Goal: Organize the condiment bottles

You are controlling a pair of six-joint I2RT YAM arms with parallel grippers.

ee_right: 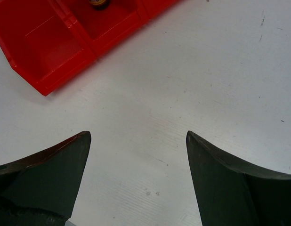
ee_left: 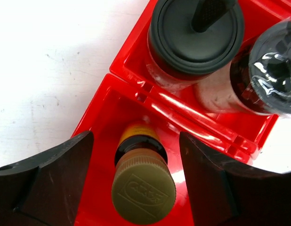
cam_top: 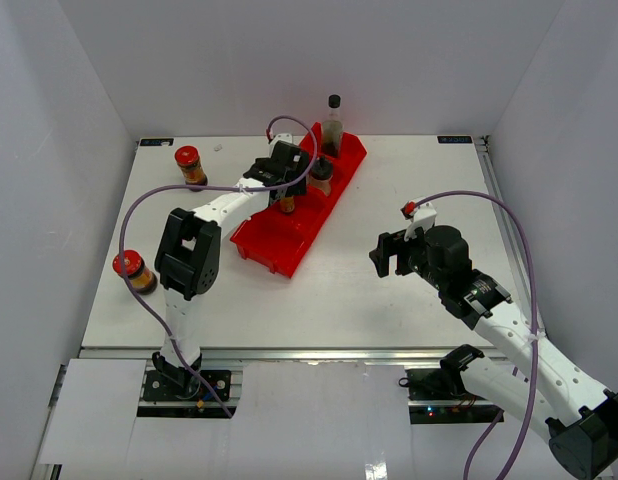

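White table (cam_top: 329,300) | left claw (ee_left: 135,150) agape astride slim bottle (ee_left: 143,190) in red tray (ee_left: 101,141) — likely light, slick; pinch its neck | right claw (ee_right: 138,141) agape

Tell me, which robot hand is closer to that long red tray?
Left. The left hand hangs over the red tray, open around a yellow-labelled bottle; the right hand is over bare table to its right.
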